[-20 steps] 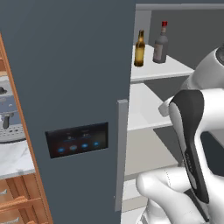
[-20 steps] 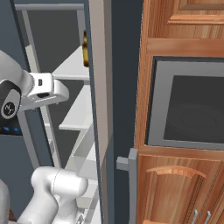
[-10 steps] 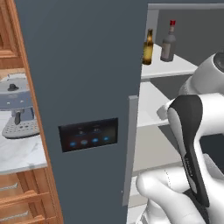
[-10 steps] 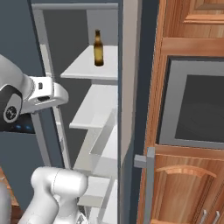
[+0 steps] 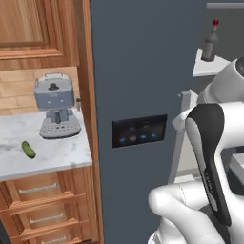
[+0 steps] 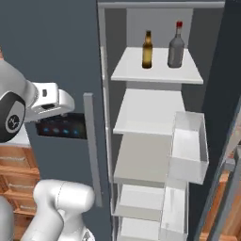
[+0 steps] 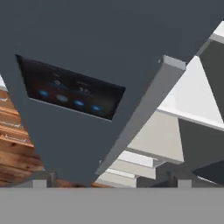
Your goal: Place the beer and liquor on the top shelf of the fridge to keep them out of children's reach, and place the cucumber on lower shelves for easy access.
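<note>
While the fingers (image 7: 112, 178) stand apart, the smooth dark green cucumber (image 5: 28, 149) lies flat on the marble countertop (image 5: 57, 152), long axis running 11 to 5 o'clock.

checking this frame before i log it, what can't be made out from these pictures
- beer: label too small to read in the right base view.
- liquor: label too small to read in the left base view.
- fridge panel: readouts too blurred to read in the hand view.
- cucumber: too small for surface detail in the left base view.
- gripper: just the fingertips show, bottom of the hand view.
</note>
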